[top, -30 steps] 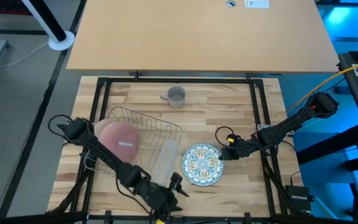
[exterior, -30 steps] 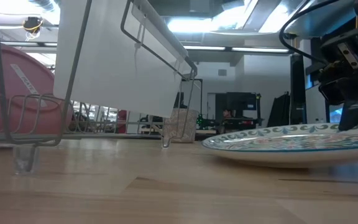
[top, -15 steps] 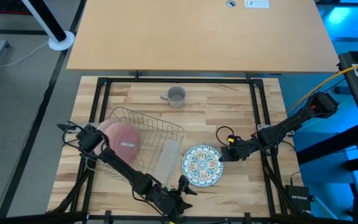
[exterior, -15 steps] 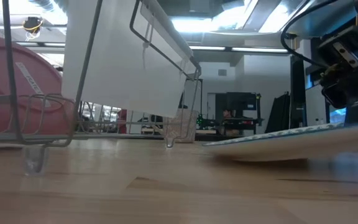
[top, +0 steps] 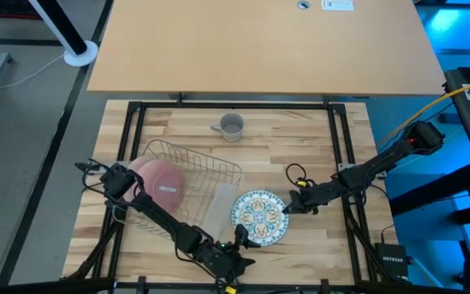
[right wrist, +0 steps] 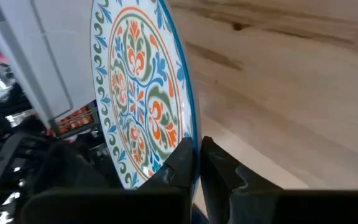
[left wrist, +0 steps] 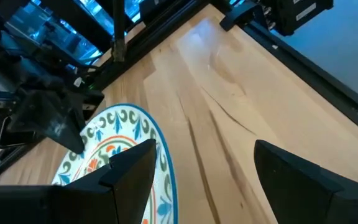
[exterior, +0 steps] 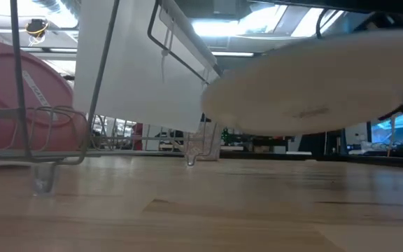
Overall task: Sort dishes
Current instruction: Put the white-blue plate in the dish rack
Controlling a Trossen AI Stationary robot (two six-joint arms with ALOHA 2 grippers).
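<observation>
Right gripper (top: 290,206) clenches the rim of the patterned plate (top: 259,216), lifted off the table (top: 300,147). Left gripper (top: 241,245), jaws released, sits just beside it.

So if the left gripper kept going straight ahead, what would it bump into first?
Probably the patterned plate. The open left gripper points at its near edge, which the right gripper holds lifted off the table. Depth is unclear, so it might slide just under the rim.

A pale butcher-block table (top: 300,143) is sitting inside a black frame (top: 133,122), with a plain tan desk (top: 259,45) lying beyond it. Ceiling lights (exterior: 222,26) are glowing over dark equipment racks (exterior: 271,126).
</observation>
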